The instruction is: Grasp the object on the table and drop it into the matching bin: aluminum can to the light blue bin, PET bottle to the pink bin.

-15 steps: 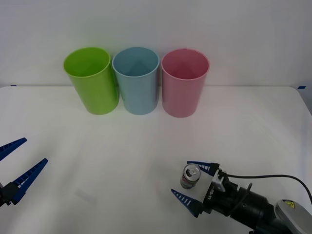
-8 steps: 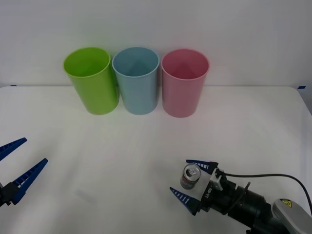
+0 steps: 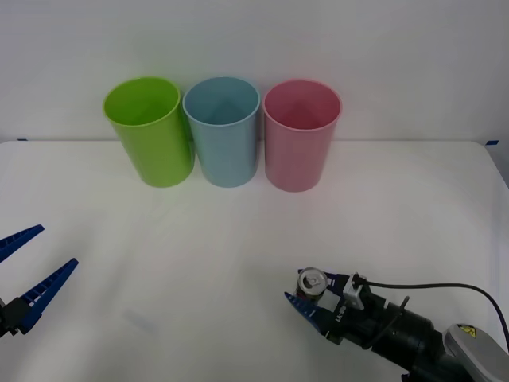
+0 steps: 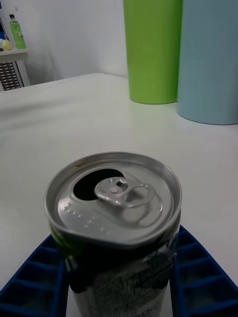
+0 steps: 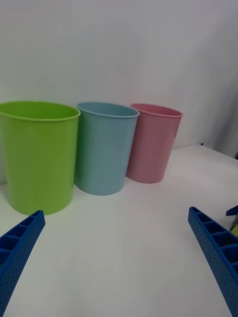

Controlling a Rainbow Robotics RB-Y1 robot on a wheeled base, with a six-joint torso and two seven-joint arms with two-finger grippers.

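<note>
I have the aluminum can standing upright toward the near right part of the table, well apart from the bins at the far edge. Its tab opening is punched, so I judge it empty or nearly so: very light, thin-walled, easy to dent, with smooth sides that could slip or tip if I squeeze off-centre. Mid-body on the printed wall is where I want hold, not the rim. My right gripper sits around it; in the right wrist view the blue fingers are narrowed to the can's width and look pressed against both flanks, so I read them as clamped on it. My left gripper is parked at the near left edge, jaws spread wide, holding nothing. The light blue bin is the target.
</note>
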